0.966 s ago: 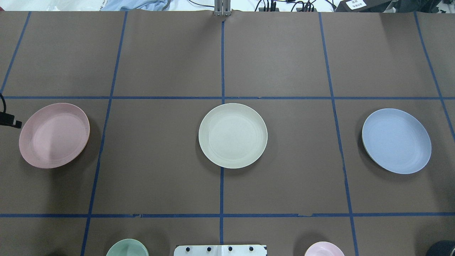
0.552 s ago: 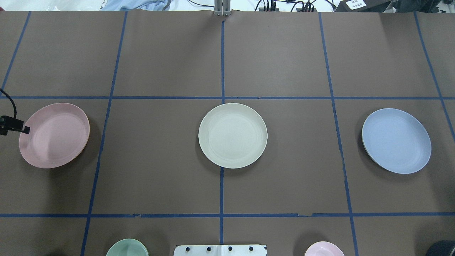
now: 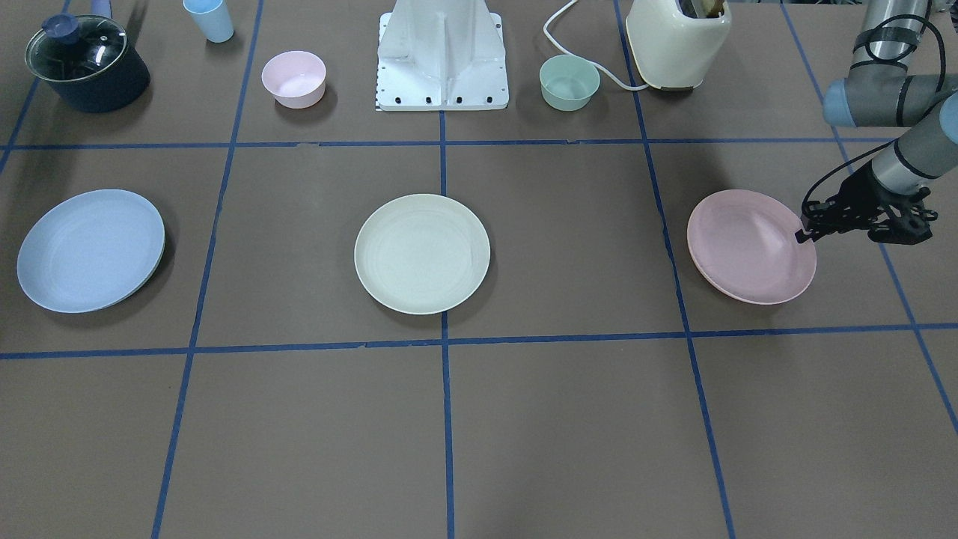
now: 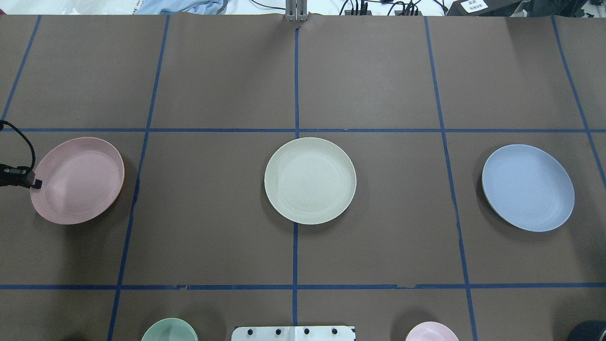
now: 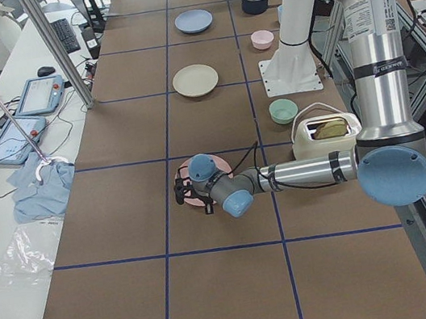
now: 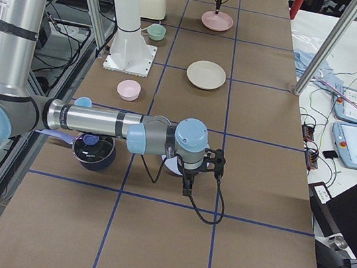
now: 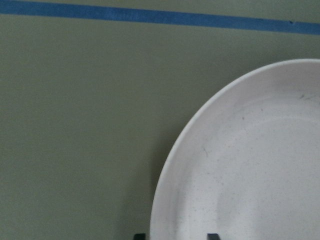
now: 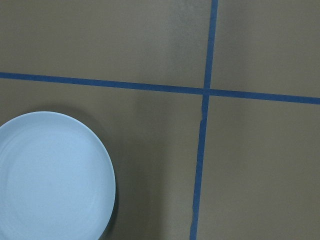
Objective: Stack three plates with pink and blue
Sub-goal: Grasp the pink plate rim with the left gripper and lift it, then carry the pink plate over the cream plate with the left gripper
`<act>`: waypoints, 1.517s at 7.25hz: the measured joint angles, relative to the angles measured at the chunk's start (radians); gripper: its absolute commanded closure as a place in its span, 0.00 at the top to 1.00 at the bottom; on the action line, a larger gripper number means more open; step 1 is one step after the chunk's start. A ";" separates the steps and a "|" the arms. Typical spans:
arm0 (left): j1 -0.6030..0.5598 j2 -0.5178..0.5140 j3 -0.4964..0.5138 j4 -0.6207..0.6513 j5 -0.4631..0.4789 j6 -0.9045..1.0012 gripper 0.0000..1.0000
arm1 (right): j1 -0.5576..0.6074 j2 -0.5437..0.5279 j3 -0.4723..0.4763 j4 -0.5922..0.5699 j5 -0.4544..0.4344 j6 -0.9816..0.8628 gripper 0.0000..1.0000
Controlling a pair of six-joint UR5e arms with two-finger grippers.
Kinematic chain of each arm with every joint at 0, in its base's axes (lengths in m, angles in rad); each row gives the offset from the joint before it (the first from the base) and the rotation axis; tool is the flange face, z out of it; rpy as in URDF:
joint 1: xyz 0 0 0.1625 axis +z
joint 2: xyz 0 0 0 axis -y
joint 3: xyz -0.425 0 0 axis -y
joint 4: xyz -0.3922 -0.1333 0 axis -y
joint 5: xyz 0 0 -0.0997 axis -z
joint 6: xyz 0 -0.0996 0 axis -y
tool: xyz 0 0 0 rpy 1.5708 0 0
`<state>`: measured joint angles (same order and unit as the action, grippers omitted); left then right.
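Three plates lie in a row on the brown table. The pale pink plate (image 4: 78,182) is on my left, the cream-white plate (image 4: 310,180) in the middle, the light blue plate (image 4: 528,188) on my right. My left gripper (image 4: 35,183) is low at the pink plate's outer rim (image 3: 748,247). In the left wrist view its fingertips (image 7: 212,235) stand apart, one on each side of the rim (image 7: 250,175). My right gripper (image 6: 187,184) shows only in the exterior right view, hanging over the table near the blue plate (image 8: 50,175); it is open.
Along the robot's side stand a small pink bowl (image 3: 293,78), a small mint-green bowl (image 3: 569,82), a lidded dark pot (image 3: 86,64), a blue cup (image 3: 209,19), a cream toaster (image 3: 677,41) and the white robot base (image 3: 441,56).
My left gripper has come down at the pink plate's rim. The pink plate has shifted slightly to the right.
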<state>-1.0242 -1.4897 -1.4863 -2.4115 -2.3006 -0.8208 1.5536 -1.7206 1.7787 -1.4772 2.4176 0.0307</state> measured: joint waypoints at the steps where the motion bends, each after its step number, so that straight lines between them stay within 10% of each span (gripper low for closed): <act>1: 0.000 0.003 -0.006 0.000 0.000 0.004 0.00 | -0.007 0.001 0.000 0.000 0.001 0.000 1.00; 6: -0.076 -0.003 -0.193 0.116 -0.069 0.002 0.00 | -0.110 0.005 -0.009 0.040 -0.014 0.079 0.99; 11: 0.013 -0.256 -0.448 0.534 -0.067 -0.306 0.00 | -0.321 0.007 -0.160 0.431 -0.123 0.400 1.00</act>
<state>-1.0117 -1.7453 -1.9343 -1.8776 -2.3672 -1.1270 1.2325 -1.7134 1.6191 -1.0458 2.2950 0.4306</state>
